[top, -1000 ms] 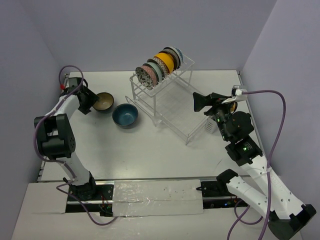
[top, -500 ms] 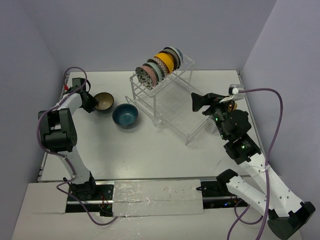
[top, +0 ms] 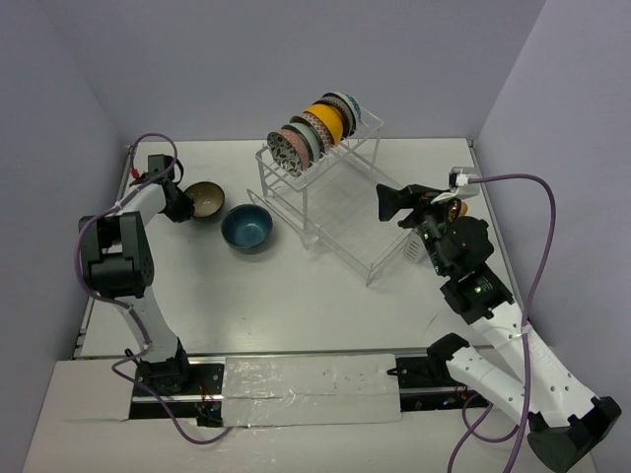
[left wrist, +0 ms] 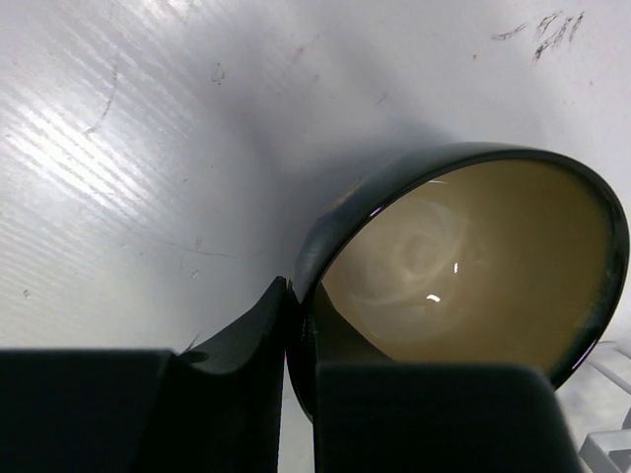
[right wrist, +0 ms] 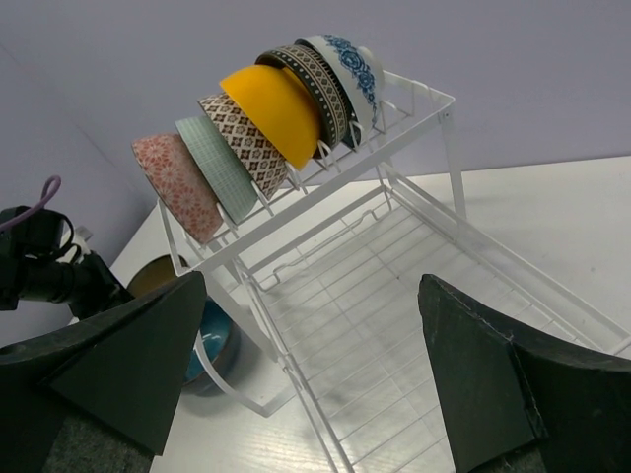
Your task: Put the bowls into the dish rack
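Two bowls (top: 225,213) lie near the far left corner of the table (top: 296,296), outside the rack (top: 345,236). My left gripper (left wrist: 296,325) pinches the brown bowl (top: 205,199) by its rim, with the blue bowl (top: 246,227) just beside. My right gripper (top: 385,202) hangs spread near the rack. Next, I judge, comes lifting and slotting it upright.

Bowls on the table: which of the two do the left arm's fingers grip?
The dark brown ceramic bowl with a cream inside; the left fingers straddle its rim. The round dark blue bowl beside it stands untouched.
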Action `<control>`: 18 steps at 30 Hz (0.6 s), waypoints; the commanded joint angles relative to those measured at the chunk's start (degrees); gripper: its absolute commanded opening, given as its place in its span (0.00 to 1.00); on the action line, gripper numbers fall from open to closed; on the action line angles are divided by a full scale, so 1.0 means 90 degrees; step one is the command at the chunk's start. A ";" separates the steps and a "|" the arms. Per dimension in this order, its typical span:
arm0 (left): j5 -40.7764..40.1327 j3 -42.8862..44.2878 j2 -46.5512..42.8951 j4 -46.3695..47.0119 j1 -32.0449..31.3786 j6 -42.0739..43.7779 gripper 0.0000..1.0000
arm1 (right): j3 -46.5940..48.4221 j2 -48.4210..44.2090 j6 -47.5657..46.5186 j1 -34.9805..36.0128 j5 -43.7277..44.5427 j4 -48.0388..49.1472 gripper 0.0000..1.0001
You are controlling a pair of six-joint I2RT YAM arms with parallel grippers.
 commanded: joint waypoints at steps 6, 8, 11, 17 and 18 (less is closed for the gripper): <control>-0.0791 0.0087 -0.1542 -0.0390 -0.0322 0.0531 0.00 | 0.0103 0.0093 -0.0200 0.0001 -0.0748 0.0211 0.92; -0.0900 0.0029 -0.1876 -0.0429 -0.0449 0.0698 0.00 | 0.0230 0.0181 -0.0249 0.0030 -0.0935 0.0084 0.91; -0.1144 -0.0254 -0.2677 -0.0332 -0.0888 0.1253 0.00 | 0.0445 0.0435 -0.0386 0.0196 -0.1325 -0.0111 0.91; -0.1399 -0.1152 -0.4522 0.0126 -0.2119 0.2113 0.00 | 0.0904 0.1020 -0.1020 0.1269 -0.1434 -0.0638 0.89; -0.1273 -0.1385 -0.4988 0.0282 -0.2304 0.2173 0.00 | 0.0981 0.1099 -0.1060 0.1377 -0.1646 -0.0716 0.89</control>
